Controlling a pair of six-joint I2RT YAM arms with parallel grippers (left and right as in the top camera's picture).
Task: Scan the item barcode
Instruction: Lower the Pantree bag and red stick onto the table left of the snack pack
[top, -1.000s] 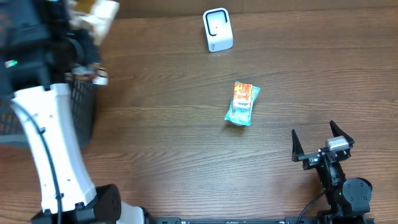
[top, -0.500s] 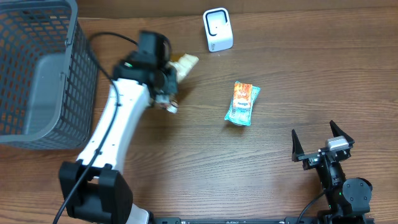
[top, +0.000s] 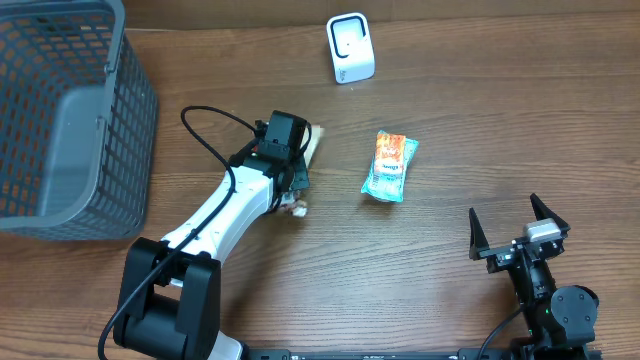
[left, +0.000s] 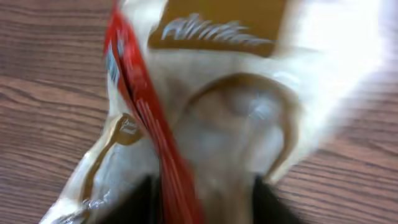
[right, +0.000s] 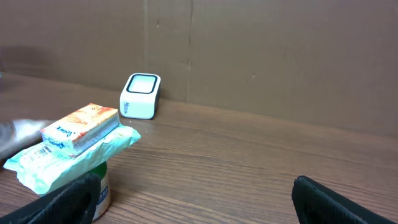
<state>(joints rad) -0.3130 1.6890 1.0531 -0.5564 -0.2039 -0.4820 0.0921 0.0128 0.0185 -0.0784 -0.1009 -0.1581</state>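
A cream packet (top: 313, 145) with red and brown print lies at the tip of my left gripper (top: 300, 158), left of table centre. In the left wrist view that packet (left: 236, 118) fills the frame, blurred, and sits between the parted fingers (left: 146, 202) of the left gripper (left: 205, 208). The white scanner (top: 350, 47) stands at the table's far edge and also shows as a white scanner (right: 141, 95) in the right wrist view. My right gripper (top: 503, 207) rests open near the front right with nothing in it.
A teal and orange snack packet (top: 390, 166) lies between the two arms, the same teal packet (right: 74, 143) at the left of the right wrist view. A grey mesh basket (top: 130, 120) stands at the far left. A brown board backs the table.
My left arm has swung from over the basket to the middle of the table with the cream packet, and its fingers have parted. The right arm has not moved.
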